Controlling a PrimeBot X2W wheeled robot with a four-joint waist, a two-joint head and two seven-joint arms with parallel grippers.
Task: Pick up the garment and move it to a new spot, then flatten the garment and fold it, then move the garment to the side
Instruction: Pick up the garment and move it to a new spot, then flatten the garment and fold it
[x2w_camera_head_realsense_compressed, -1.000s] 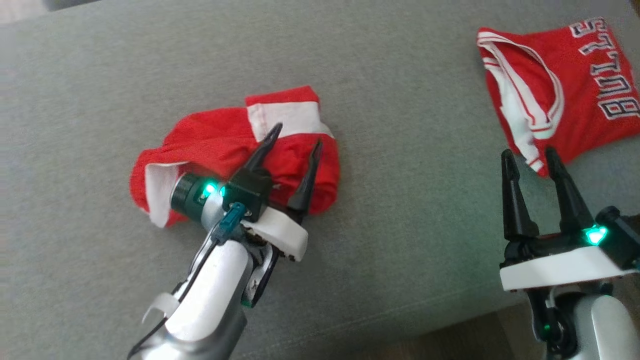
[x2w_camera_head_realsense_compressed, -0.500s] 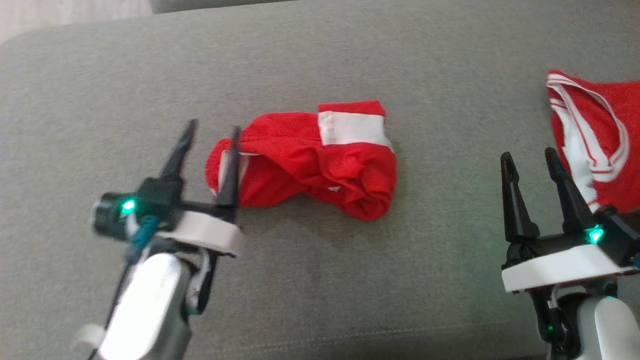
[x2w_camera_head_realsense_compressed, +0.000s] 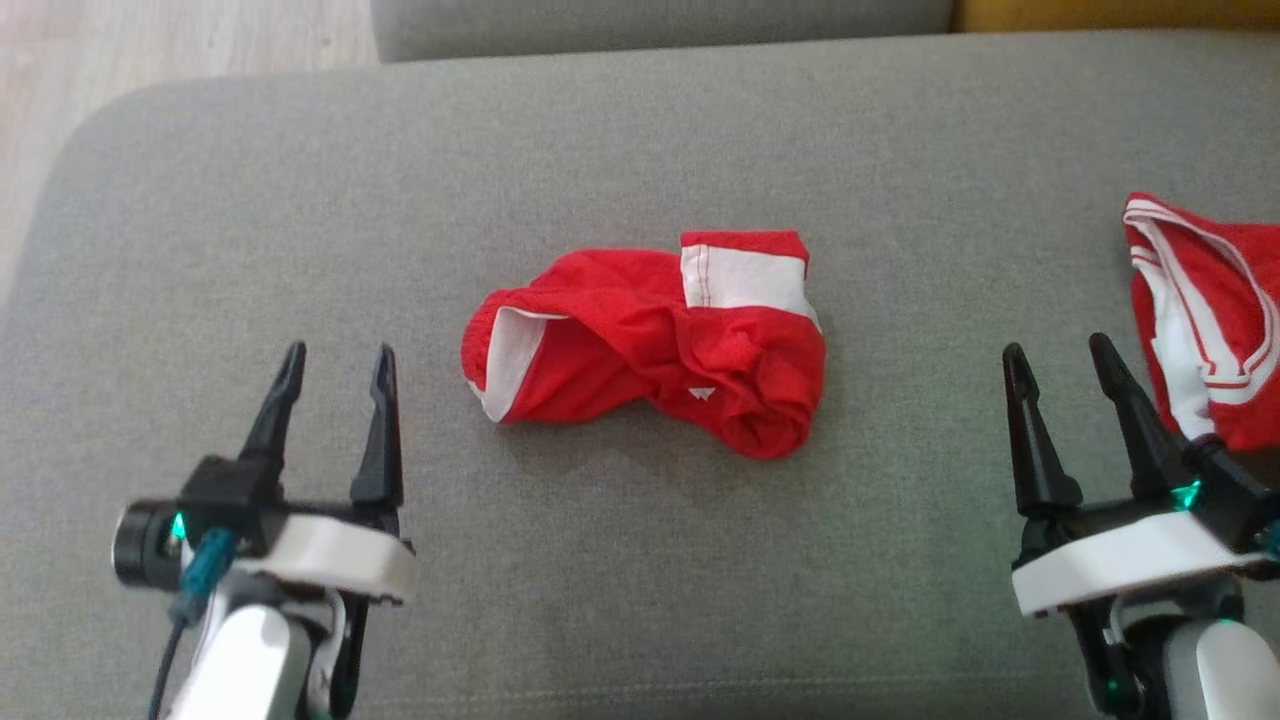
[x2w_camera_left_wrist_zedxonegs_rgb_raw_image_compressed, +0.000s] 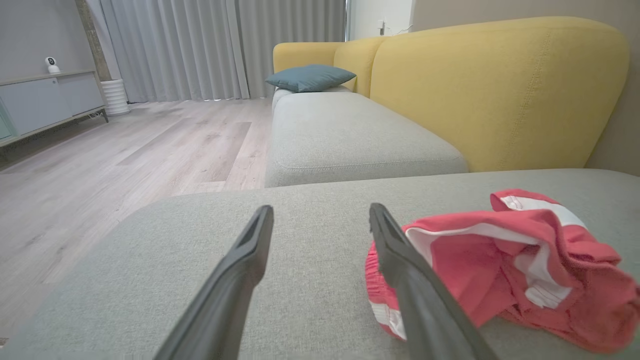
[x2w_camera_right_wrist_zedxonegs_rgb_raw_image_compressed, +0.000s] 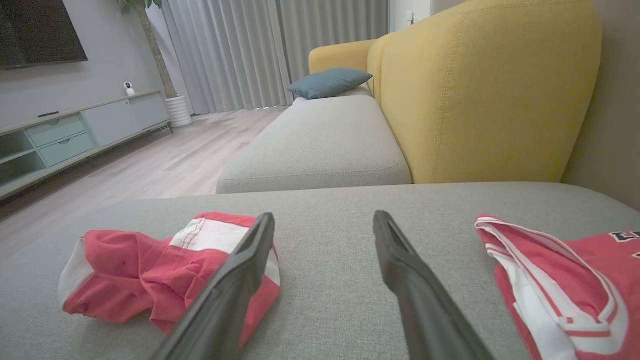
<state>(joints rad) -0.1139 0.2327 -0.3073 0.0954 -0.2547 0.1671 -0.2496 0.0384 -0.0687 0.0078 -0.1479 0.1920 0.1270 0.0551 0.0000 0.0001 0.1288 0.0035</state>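
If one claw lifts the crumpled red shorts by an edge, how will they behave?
Probably floppy: the shorts lie in soft bunched folds, so they should sag and unfurl from one pinch. Likely light, since the fabric looks thin. Pushed, they would probably bunch rather than slide on the woven cushion.

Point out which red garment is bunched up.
The garment in the middle of the grey cushion; the striped jersey at the right lies flatter.

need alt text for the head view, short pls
A crumpled red-and-white garment lies mid-cushion on a grey sofa seat. The left end effector and right end effector sit at the lower corners, both open and empty, apart from it. A second red garment with white trim lies at the right edge.
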